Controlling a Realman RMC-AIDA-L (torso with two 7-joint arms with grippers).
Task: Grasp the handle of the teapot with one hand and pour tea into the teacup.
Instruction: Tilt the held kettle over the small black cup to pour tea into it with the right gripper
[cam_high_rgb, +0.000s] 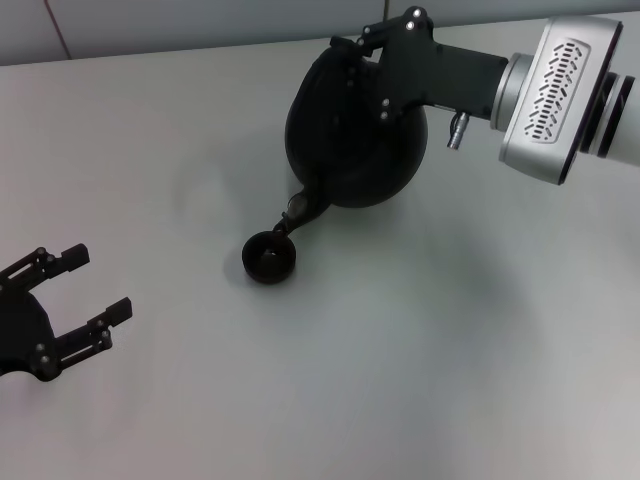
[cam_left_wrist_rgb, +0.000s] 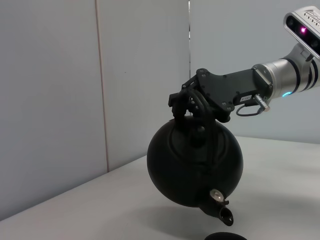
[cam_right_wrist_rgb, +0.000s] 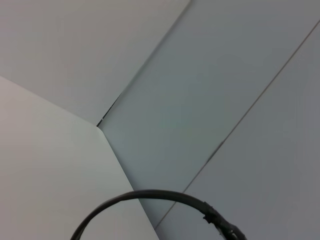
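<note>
The round black teapot (cam_high_rgb: 350, 140) hangs in the air, tipped forward, with its short spout (cam_high_rgb: 298, 212) pointing down just above the small black teacup (cam_high_rgb: 268, 257) on the table. My right gripper (cam_high_rgb: 370, 50) is shut on the teapot's arched handle (cam_left_wrist_rgb: 200, 107); the left wrist view shows the same grip from the side, with the teapot (cam_left_wrist_rgb: 195, 162) tilted and its spout (cam_left_wrist_rgb: 221, 212) over the teacup's rim (cam_left_wrist_rgb: 225, 236). My left gripper (cam_high_rgb: 85, 300) rests open near the table's front left, holding nothing.
The grey table (cam_high_rgb: 450, 350) spreads around the cup. A wall of grey panels (cam_left_wrist_rgb: 75, 100) stands behind it. The right wrist view shows only the wall, a table corner and the teapot's black handle (cam_right_wrist_rgb: 150, 197).
</note>
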